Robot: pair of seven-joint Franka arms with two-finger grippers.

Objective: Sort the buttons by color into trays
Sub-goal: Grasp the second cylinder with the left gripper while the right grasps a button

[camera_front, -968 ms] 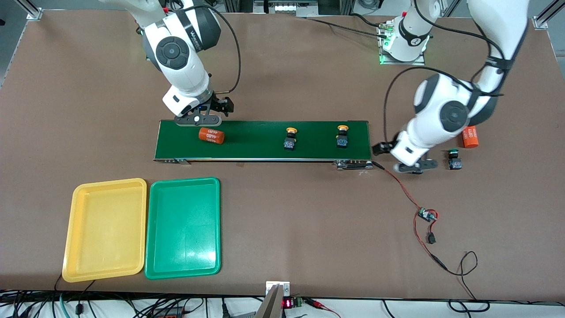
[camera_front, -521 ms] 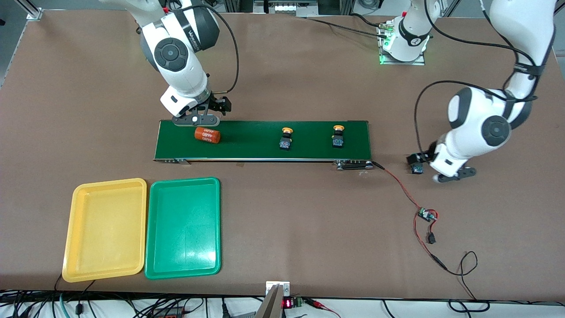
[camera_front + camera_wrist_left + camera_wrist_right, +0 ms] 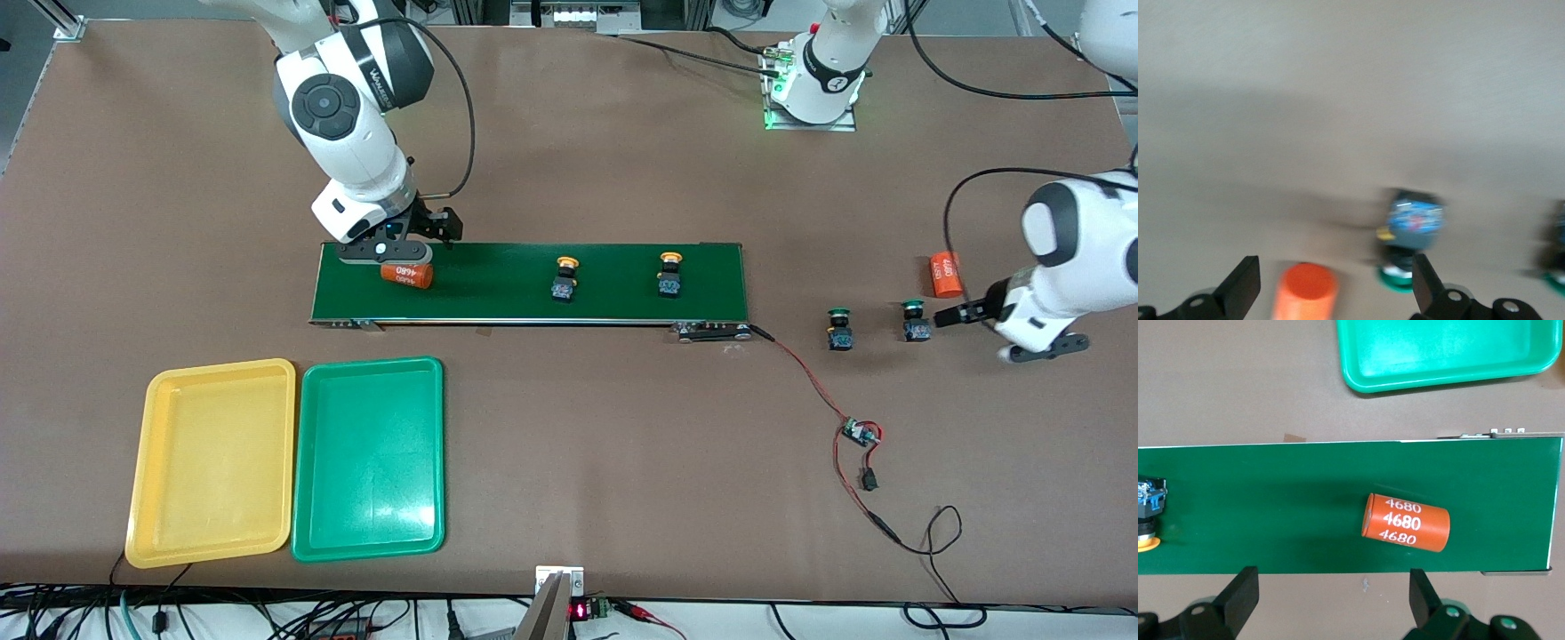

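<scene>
Two yellow-capped buttons point(image 3: 564, 278) point(image 3: 669, 275) stand on the dark-green conveyor belt point(image 3: 498, 284). Two green-capped buttons point(image 3: 839, 329) point(image 3: 915, 322) stand on the table off the belt's end toward the left arm. My left gripper point(image 3: 1040, 348) is open and empty beside them. In the left wrist view point(image 3: 1333, 280) it faces two green buttons point(image 3: 1411, 230) and an orange cylinder point(image 3: 1305, 293). My right gripper point(image 3: 391, 253) is open and empty over the belt's other end, beside another orange cylinder point(image 3: 406, 275) point(image 3: 1406, 521). The yellow tray point(image 3: 213, 462) and green tray point(image 3: 369, 458) are empty.
The orange cylinder point(image 3: 945, 275) lies on the table by the green buttons. A red and black wire with a small circuit board point(image 3: 858, 433) runs from the belt's end toward the front camera. The green tray's rim shows in the right wrist view point(image 3: 1438, 380).
My left gripper has swung away from the belt's end toward the table's edge, uncovering both green buttons. The cylinder and yellow buttons have ridden the belt toward the right arm's end.
</scene>
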